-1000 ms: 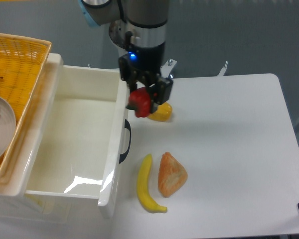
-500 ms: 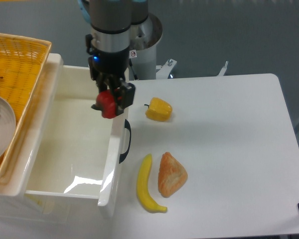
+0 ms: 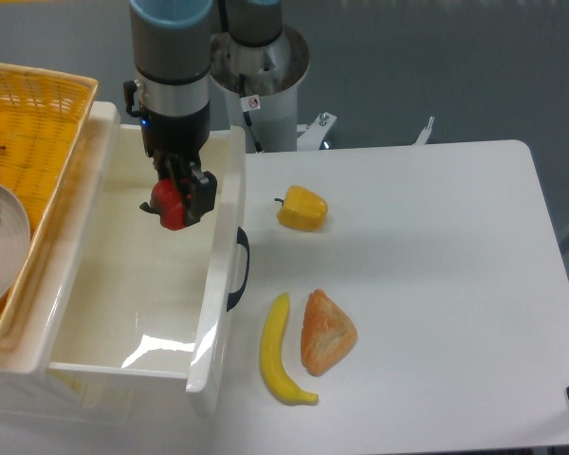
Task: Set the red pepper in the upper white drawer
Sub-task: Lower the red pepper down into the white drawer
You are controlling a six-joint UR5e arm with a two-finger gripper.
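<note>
Over the glossy, deep upper white drawer, the tool grips the small, shiny red pepper.

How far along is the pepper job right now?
Done: the small glossy red pepper is off the table and gripped in the tool. In hand: it hangs over the interior of the large open white plastic drawer, above the floor, not yet released. Left: lower it, open the tool, and pull the arm out. The yellow bell pepper sits untouched on the white table.
</note>
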